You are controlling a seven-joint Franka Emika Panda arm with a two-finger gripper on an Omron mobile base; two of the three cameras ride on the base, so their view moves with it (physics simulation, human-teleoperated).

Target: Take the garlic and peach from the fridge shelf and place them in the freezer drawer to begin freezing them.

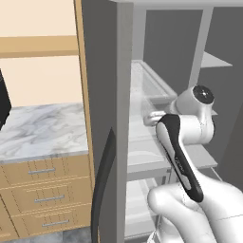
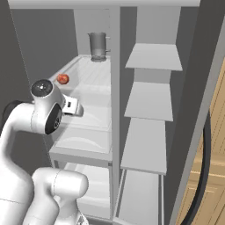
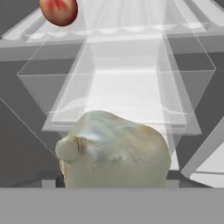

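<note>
Hand view: garlic [image 3: 114, 151] stem leftward.

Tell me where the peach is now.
The peach sits on the ribbed fridge shelf, at its left edge, in front of the grey pitcher in the right base view.

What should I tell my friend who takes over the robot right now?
Gripper: the garlic sits right in front of the hand camera, apparently held between wide jaws.
Peach: on the fridge shelf, in front of the grey pitcher, untouched.
Done: garlic seems picked up; the arm is near the clear bins.
Left: put the garlic in the freezer drawer, then fetch the peach and place it there too.
</note>
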